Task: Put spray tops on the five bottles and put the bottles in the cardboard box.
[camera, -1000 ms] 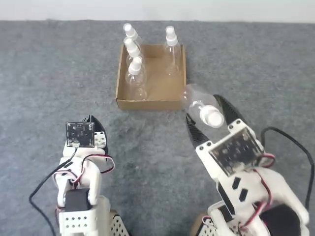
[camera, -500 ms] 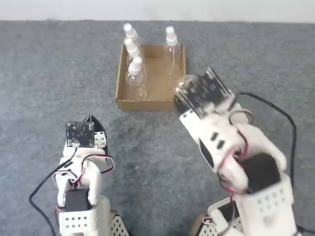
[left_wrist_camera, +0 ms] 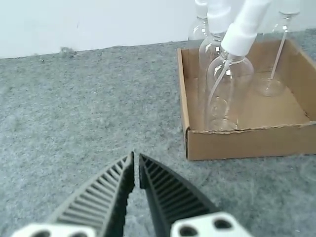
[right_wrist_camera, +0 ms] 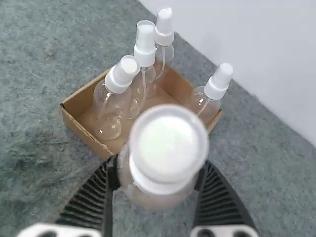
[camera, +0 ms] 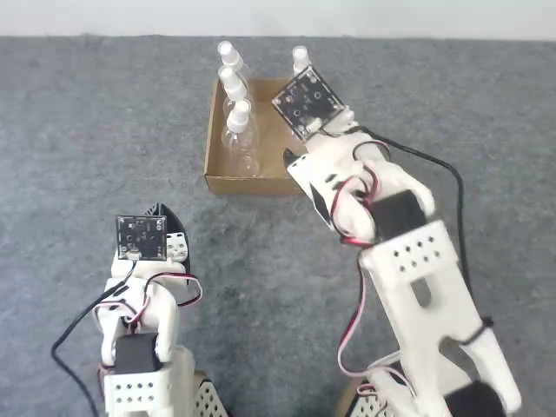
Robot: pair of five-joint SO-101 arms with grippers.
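Right end effector [right_wrist_camera: 158, 168] is clamped on the fifth spray bottle [right_wrist_camera: 165, 148]. Fingers sit either side of the body, so the white spray top is clear and faces the wrist cam. From overhead it hangs about over the near-right part of the cardboard box [camera: 209, 165], which is probably the free slot. A row of three capped bottles [camera: 233, 95] lines the left wall, and the fourth bottle [right_wrist_camera: 210, 98] sits in the far-right corner. Left end effector [left_wrist_camera: 137, 165] is pinched shut and empty, parked low over the grey counter [camera: 104, 130] short of the box, out of the way. My read is this is the last placement, with lowering and release not yet done.
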